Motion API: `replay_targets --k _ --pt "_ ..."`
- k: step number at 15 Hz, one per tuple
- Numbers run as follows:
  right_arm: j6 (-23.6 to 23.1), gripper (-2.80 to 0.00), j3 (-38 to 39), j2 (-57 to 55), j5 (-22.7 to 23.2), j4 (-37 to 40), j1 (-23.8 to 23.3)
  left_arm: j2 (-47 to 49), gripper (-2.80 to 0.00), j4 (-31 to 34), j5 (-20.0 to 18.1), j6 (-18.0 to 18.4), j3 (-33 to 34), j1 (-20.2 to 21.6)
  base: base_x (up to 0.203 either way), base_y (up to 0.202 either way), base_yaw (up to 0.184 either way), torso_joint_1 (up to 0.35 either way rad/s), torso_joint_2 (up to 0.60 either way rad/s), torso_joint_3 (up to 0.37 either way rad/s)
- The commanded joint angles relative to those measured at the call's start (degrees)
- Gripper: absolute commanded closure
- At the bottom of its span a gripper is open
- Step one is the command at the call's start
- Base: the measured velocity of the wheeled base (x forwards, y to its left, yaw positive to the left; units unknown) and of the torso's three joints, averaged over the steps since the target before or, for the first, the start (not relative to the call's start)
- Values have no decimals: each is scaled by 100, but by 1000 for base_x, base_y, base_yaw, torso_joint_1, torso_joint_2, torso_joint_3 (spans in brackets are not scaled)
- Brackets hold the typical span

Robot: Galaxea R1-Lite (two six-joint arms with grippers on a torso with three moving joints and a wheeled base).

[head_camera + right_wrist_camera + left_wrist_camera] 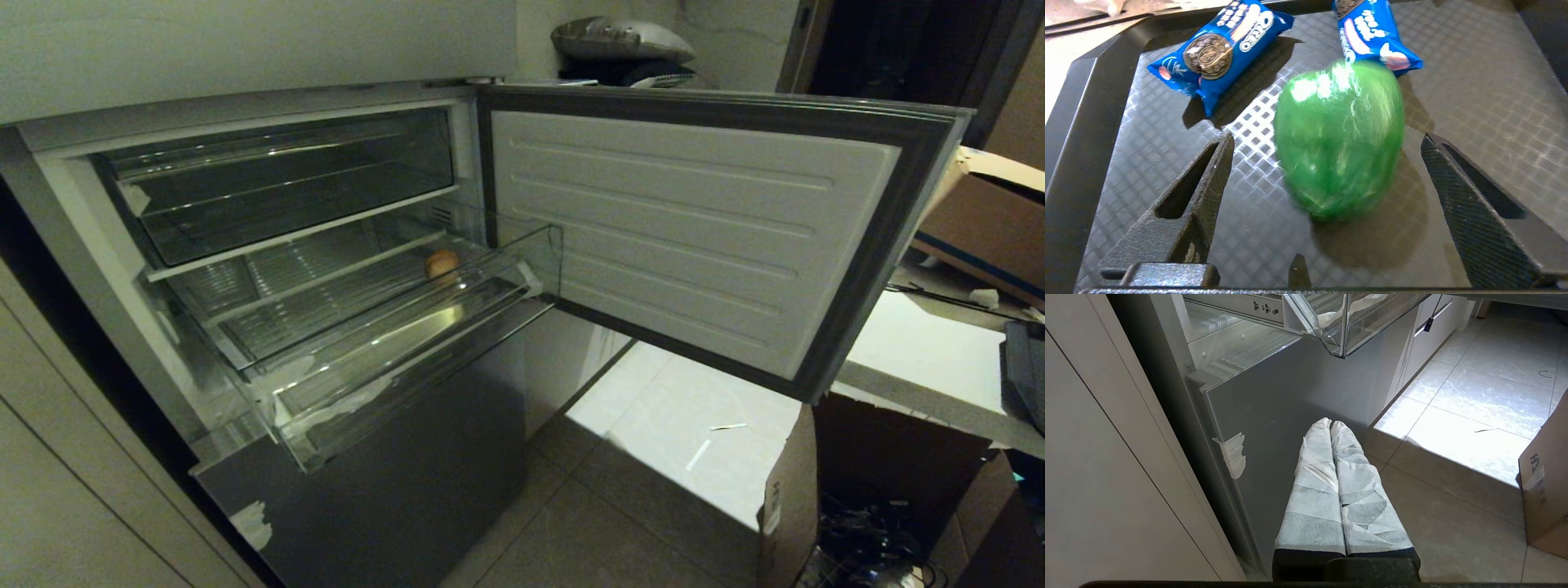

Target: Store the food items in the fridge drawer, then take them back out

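Note:
The fridge drawer, a clear bin with a ribbed floor, stands pulled out of the open fridge. One food item, a round tan-brown lump, rests at its back right. In the right wrist view a glossy green round fruit lies on a black diamond-patterned tray. My right gripper is open, one finger on each side of the fruit and neither touching it. Two blue Oreo packets lie beyond it. My left gripper is shut and empty, hanging low before the grey lower door panel.
The fridge door swings wide open to the right. A cardboard box stands on the tiled floor below it, and a counter with another box lies at the right. A clear bin corner juts out above the left gripper.

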State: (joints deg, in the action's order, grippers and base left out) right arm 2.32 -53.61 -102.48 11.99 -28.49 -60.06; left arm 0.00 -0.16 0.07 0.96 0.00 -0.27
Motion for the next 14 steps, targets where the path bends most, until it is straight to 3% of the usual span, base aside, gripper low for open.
replay_targets --k 1,2,6,10,13,14 --pt "5 -280 85 278 17 -16 -21 9 0 -2 1 0 0 0 0 0 0 0 0 0" --pt "2 0 154 483 20 -16 -22 9 0 -2 1 0 0 0 0 0 0 0 0 0" --pt "-22 0 527 1586 150 14 8 9 0 -2 1 0 0 0 0 0 0 0 0 0" --pt "-45 0 1525 2494 297 2 646 9 0 -2 1 0 0 0 0 0 0 0 0 0" --pt "-705 0 2037 2774 411 -16 829 9 0 -2 1 0 0 0 0 0 0 0 0 0" --pt "-734 0 2116 2888 433 -16 842 9 0 -2 1 0 0 0 0 0 0 0 0 0"
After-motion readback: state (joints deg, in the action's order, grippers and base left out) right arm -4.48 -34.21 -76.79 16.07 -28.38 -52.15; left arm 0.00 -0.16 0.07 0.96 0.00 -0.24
